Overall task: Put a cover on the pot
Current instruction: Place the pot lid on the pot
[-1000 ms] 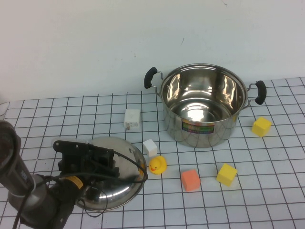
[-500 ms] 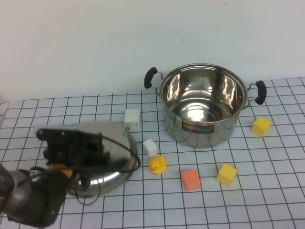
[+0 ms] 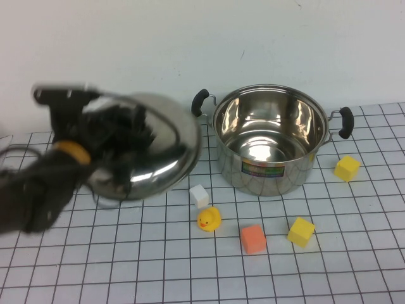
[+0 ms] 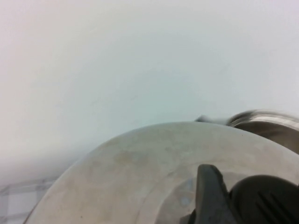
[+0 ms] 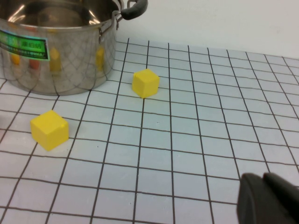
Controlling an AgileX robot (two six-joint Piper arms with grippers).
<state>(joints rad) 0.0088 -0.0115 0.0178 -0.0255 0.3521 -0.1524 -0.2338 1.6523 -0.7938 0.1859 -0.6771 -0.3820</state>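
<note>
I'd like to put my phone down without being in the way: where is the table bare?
Bare grid lies along the near edge, below the rubber duck, orange cube and yellow cube. Crowded: between those and the pot. The left gripper carries the lid above the left; the right gripper hangs over the right.

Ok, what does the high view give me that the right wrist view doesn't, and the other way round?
Only the high view shows the left end effector carrying the lid in the air, left of the pot, plus the duck, orange block and white block. Only the right wrist view shows the right end effector, low over the table. Both share the uncovered pot and two yellow blocks.
</note>
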